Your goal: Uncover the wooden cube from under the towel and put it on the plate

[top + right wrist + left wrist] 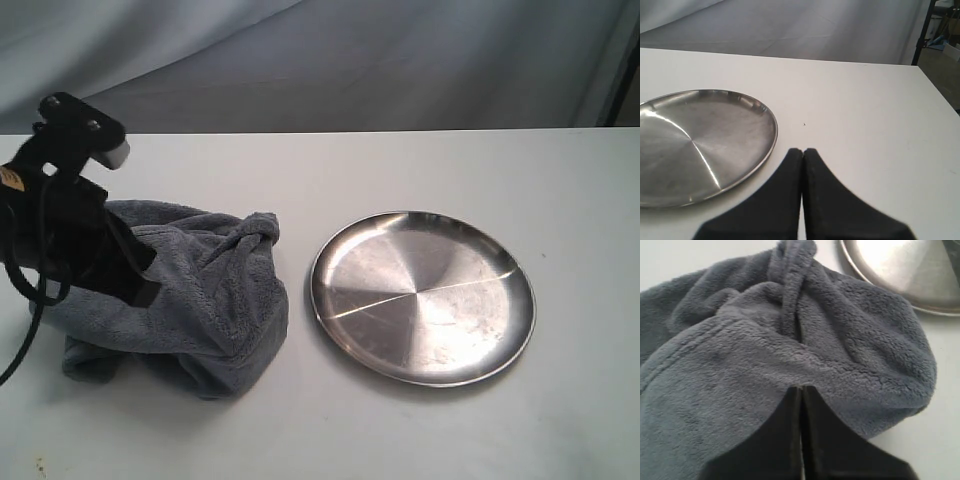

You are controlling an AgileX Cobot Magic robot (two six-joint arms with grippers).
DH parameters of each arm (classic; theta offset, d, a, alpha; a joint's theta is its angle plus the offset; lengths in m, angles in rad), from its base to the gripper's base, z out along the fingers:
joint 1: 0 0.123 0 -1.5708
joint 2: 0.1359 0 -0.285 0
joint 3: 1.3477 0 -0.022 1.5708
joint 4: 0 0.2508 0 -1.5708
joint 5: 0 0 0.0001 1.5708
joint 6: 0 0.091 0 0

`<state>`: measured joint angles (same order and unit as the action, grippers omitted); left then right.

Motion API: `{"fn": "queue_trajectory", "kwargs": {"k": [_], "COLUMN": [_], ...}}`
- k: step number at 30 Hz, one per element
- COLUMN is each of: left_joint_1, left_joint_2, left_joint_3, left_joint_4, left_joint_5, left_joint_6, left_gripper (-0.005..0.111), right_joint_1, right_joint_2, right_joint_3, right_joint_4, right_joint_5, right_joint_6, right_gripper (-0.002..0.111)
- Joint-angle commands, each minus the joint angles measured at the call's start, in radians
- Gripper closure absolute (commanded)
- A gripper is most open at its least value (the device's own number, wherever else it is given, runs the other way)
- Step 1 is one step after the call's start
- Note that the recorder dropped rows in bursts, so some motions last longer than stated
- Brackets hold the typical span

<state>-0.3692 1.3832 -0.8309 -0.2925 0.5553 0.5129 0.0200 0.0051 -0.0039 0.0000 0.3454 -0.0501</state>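
The left pincer (145, 290) is clenched, its black fingers pressed together above the fluffy dark-grey plush towel (215, 300). The left wrist view shows the fabric (840, 340) lying below the closed tips (801, 388) in a ridge. The pale wooden cube is nowhere to be seen; judging by the humped heap, it probably sits under the cloth, on the far side of the closed tips from the left arm, toward the round shiny stainless-steel plate (422, 297). That plate lies bare on the white counter (400, 170), just beside the towel's right edge and not touching it. So the cloth likely has to be drawn leftward, away from the plate, to bare the block. The right pincer (802, 150) is closed on nothing and is raised well away from the plate.
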Motion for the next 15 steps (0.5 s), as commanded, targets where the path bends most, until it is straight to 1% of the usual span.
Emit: {"fn": "queue_trajectory", "kwargs": {"k": [1,11,15], "left_joint_1": [-0.031,-0.031,-0.031], "left_joint_2": [0.034,0.034,0.034], "left_joint_3": [-0.008,-0.008,-0.008], "left_joint_4": [-0.013,-0.013,-0.020], "left_joint_5": [0.002,-0.006,0.104], "left_joint_6": [0.020,0.020,0.020], "left_gripper": [0.107,0.107,0.107], "right_joint_1": [0.002,0.002,0.002], "right_joint_2": [-0.005,-0.005,-0.005], "right_joint_3": [0.004,0.004,0.004], "right_joint_4": [0.000,0.000,0.000], "right_joint_5": [-0.002,-0.002,-0.002], "right_joint_6": [0.002,0.002,0.002], "right_gripper": [0.108,0.108,0.108]}}
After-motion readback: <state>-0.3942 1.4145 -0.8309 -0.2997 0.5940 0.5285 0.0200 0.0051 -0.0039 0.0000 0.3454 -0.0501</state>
